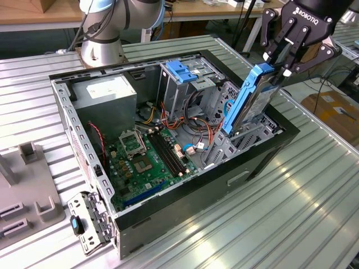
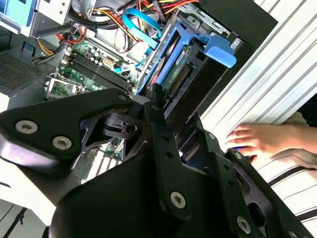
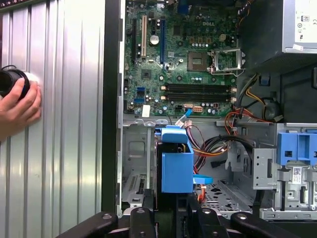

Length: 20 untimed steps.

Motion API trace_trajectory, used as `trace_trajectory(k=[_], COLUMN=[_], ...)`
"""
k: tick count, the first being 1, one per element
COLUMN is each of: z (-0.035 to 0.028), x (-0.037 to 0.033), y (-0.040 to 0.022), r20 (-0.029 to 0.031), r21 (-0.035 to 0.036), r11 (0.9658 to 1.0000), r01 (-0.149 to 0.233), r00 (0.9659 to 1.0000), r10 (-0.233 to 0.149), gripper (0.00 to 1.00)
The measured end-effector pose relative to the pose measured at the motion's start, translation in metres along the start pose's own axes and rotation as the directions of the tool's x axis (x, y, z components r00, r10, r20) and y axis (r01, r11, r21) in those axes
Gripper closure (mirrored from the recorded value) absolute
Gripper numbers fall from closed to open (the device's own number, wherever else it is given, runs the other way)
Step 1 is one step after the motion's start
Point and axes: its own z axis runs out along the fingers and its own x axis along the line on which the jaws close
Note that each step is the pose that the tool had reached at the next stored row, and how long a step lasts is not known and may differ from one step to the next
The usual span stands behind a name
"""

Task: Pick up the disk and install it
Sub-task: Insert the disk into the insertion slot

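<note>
The disk, a silver drive in bright blue carrier rails, stands steeply tilted over the open computer case. Its lower end sits in the drive bay at the case's end on the exterior view's right. My gripper is above it, shut on the disk's upper end. In the first wrist view the blue carrier hangs straight below my fingers, over the bay's metal floor. The second wrist view shows the carrier from the side, with its blue tab sticking out.
Inside the case lie the motherboard, a grey power supply, coloured cables and a second drive cage with a blue latch. A person's hand rests on the ribbed metal table beside the case. Grey fixtures stand at the exterior view's left.
</note>
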Motion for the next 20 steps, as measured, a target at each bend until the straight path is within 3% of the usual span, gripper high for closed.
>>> trace_trajectory(k=[11,20], z=[0.0041,0.0088], x=[0.0003,0.0009], y=[-0.0002,-0.0003], r20=[-0.0003,-0.0063], r21=[-0.0001,-0.0002], r11=[1.0000,1.0000], r01=[0.000,0.000], r00=[1.0000,1.0000], r10=[0.000,0.000], gripper=[0.65,0.65])
